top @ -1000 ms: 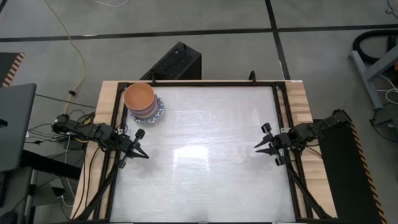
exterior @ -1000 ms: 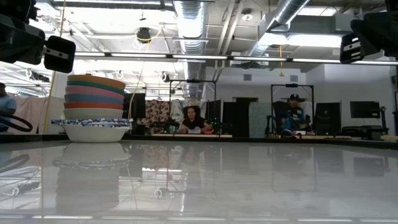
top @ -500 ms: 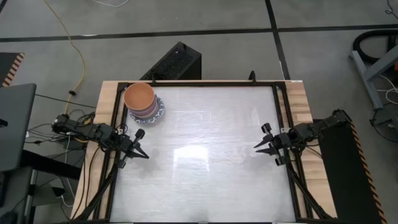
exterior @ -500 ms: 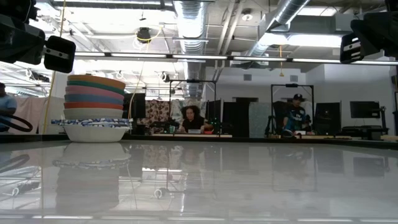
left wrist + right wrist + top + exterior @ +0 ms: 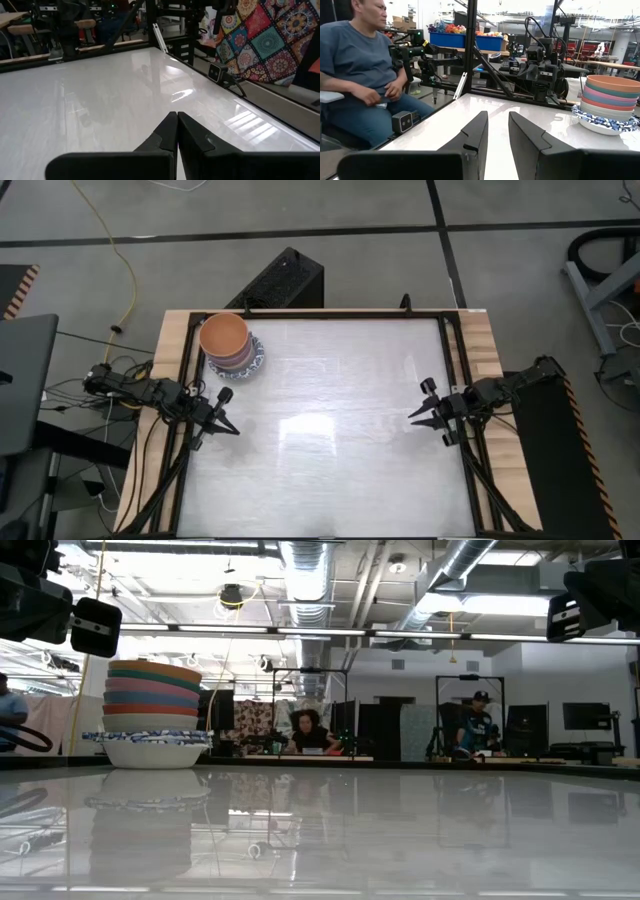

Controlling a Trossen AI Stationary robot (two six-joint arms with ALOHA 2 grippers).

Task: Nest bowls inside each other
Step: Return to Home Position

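Observation:
The bowls (image 5: 230, 345) stand as one nested stack at the table's far left corner, an orange bowl on top and a white bowl with a blue patterned rim (image 5: 147, 743) at the bottom, resting on the table. The stack also shows in the right wrist view (image 5: 610, 102). My left gripper (image 5: 235, 431) hovers at the left edge, shut, holding nothing, nearer than the stack. My right gripper (image 5: 412, 416) hovers at the right edge, open and empty. Both point level toward the table's middle.
A black frame (image 5: 330, 314) runs along the table's edges. A dark box (image 5: 282, 280) stands behind the far edge. A seated person (image 5: 365, 75) is beyond the table in the right wrist view; more people (image 5: 310, 732) sit far behind.

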